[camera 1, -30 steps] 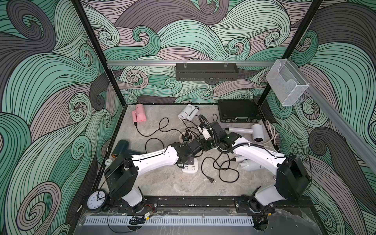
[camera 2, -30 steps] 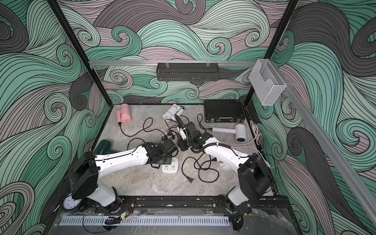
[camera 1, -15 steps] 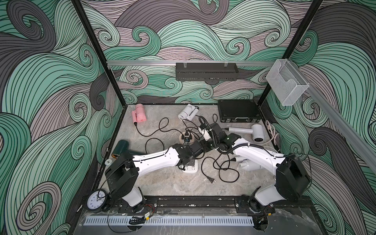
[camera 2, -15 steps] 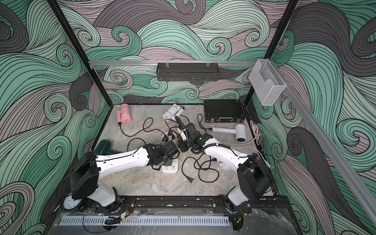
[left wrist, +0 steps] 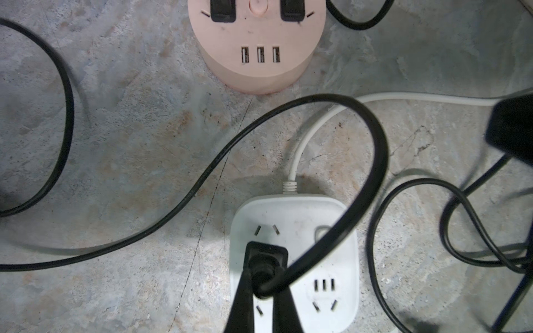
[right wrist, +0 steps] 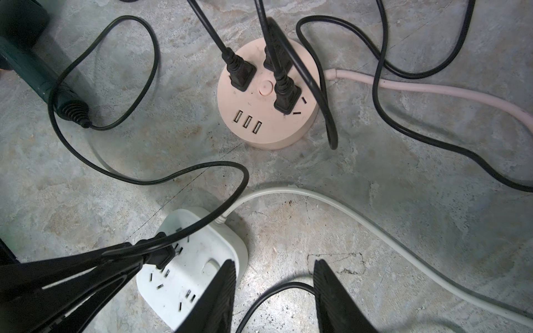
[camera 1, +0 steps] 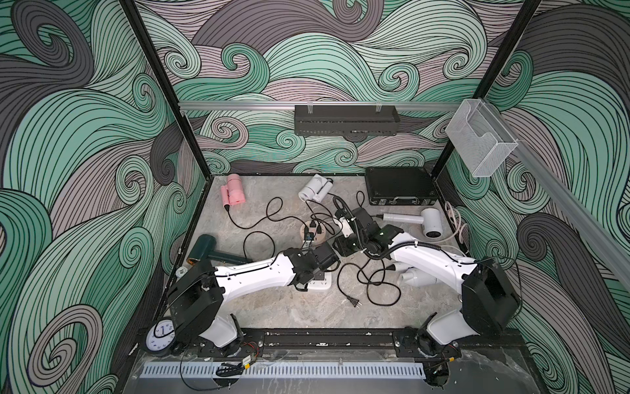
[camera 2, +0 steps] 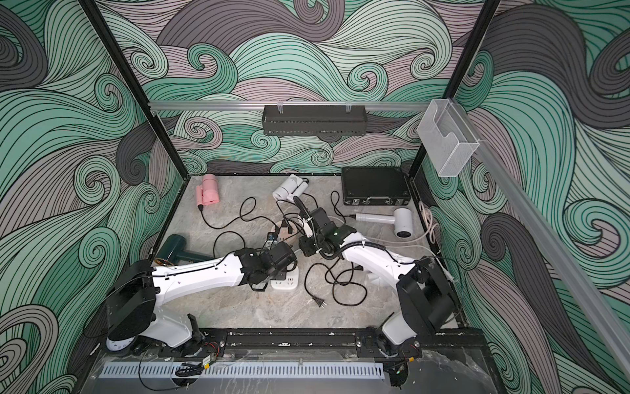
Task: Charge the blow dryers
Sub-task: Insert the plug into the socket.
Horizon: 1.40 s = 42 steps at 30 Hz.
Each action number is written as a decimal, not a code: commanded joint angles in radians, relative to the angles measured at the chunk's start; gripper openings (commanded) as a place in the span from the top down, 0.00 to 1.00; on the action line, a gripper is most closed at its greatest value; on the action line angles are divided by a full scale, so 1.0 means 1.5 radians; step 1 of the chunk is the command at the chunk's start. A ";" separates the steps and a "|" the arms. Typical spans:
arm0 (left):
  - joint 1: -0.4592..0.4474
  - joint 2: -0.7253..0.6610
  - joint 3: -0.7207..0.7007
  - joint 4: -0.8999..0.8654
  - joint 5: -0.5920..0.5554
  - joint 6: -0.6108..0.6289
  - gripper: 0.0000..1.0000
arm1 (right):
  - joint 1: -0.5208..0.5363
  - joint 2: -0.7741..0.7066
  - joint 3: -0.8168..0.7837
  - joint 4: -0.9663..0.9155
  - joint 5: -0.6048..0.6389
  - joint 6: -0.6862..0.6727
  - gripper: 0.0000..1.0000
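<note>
- With the left gripper [left wrist: 264,279] still over the white socket block [left wrist: 294,213], as 1 second ago, its narrow jaws clamp 1 black plug [left wrist: 265,256] against the block's face. I cannot tell whether the prongs are fully in.
- Its cord traces back to the dark green dryer [camera 1: 204,250], so I judge that dryer is at the insertion step.
- Just beyond, the right gripper [right wrist: 274,276] has not changed: half open, holding nothing, 1 finger over the block's edge.
- Plugs, counted near to far, make 5:
  - 1 loose plug [camera 1: 354,302] lies on the table, well apart from any socket.
  - 1 is in the left grip.
  - 3 are seated in the hub.
- Socket units: 2.
- Dryers: 5.
  - 1 near white dryer [camera 1: 414,278] lies under the right arm.
  - The dark green 1 lies at the left wall.
  - 1 white T-shaped dryer [camera 1: 431,221] lies farther right.
  - 1 pink dryer [camera 1: 233,192] and 1 folded white dryer [camera 1: 313,191] lie by the far wall.
</note>
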 commanded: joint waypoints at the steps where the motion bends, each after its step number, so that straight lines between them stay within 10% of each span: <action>1: -0.003 0.007 -0.009 0.000 -0.014 -0.003 1.00 | 0.001 -0.002 -0.005 0.004 0.006 0.006 0.54; 42: -0.028 0.078 -0.011 -0.071 0.050 0.059 1.00 | 0.001 0.000 0.007 -0.012 0.022 -0.015 0.54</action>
